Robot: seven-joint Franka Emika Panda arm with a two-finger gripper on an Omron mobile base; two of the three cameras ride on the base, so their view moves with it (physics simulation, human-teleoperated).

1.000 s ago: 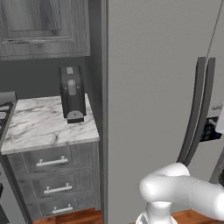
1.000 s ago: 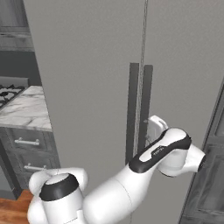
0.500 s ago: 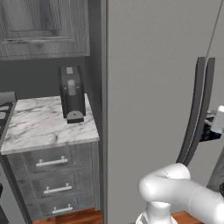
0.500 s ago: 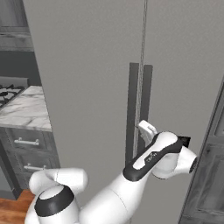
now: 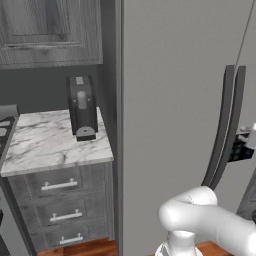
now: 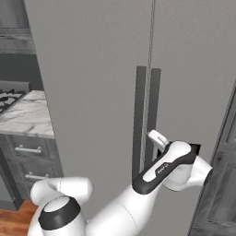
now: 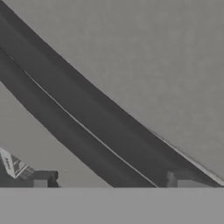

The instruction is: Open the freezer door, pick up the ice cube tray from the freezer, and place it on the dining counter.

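At lower right of the right base view: gripper, white hand on a white arm with a dark band, poised just beside the lower part of the two dark bar handles; jaws spread wide, grasping nothing. Hand view, bottom edge: dark fingertips set far apart, with both handles running diagonally between them from upper left to lower right, separated by a thin pale seam; whether the tips touch a handle cannot be told. Left handle and right handle: long, dark, upright, side by side at the centre seam of the freezer. Freezer door: tall light-grey panel, right of the seam, shut flush with its neighbour. Left base view, right edge: the same handles appear as a curved pair, the gripper beyond them partly cut off. Left of the freezer: marble worktop carrying a black coffee machine; grey drawers below; wood-grain wall cabinet above.
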